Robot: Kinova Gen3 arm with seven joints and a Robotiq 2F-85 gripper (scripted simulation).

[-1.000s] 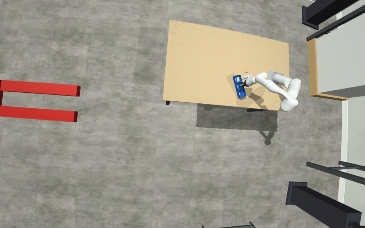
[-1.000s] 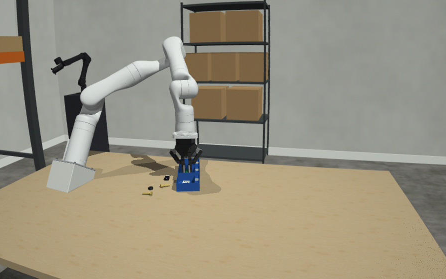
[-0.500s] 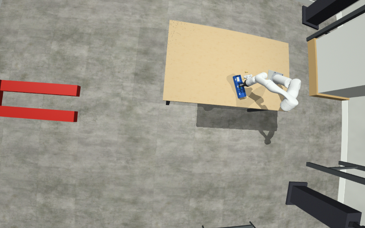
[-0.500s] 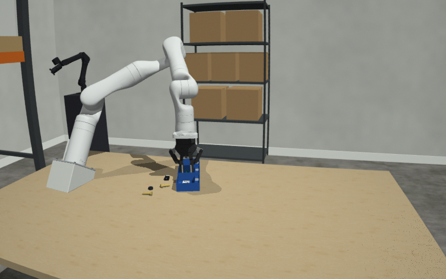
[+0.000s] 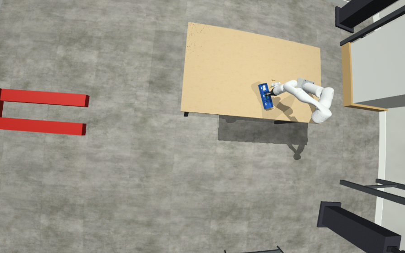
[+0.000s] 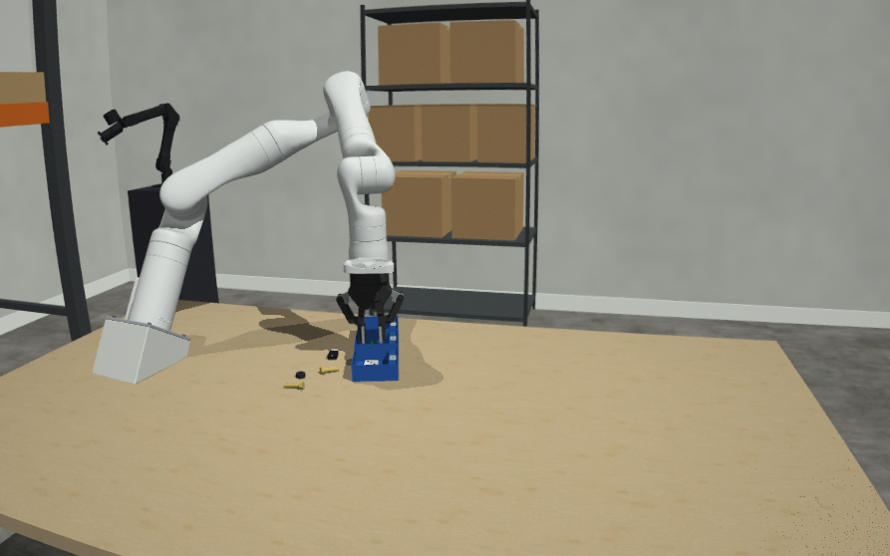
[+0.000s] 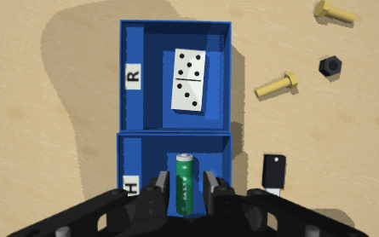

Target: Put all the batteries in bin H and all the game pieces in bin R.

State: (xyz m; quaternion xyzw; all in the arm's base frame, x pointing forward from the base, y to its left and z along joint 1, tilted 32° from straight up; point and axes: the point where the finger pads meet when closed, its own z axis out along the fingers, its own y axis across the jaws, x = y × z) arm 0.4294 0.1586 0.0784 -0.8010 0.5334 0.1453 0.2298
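Observation:
The blue bin marked R [image 7: 153, 106] [image 6: 375, 373] holds a white domino [image 7: 188, 80] [image 5: 264, 87] [image 6: 370, 362] with black dots. The blue bin marked H [image 7: 134, 147] adjoins it; its near part is hidden by the gripper in the wrist view. A green battery [image 7: 185, 170] with a silver end is at bin H, between the fingers. My gripper [image 7: 186, 182] [image 6: 372, 339] is partly open, fingers pointing down at bin H, with a gap on each side of the battery. Whether the battery rests on the bin floor is hard to tell.
Two yellow bolts [image 7: 277, 86] [image 7: 336, 14] [image 6: 329, 370] [image 6: 294, 386], a black nut [image 7: 330, 66] [image 6: 300, 375] and a black USB stick [image 7: 273, 170] [image 6: 332, 355] lie on the table [image 5: 228, 62] beside the bins, on the side of the arm's base. More blue bin [image 5: 268, 106] continues the row beyond H.

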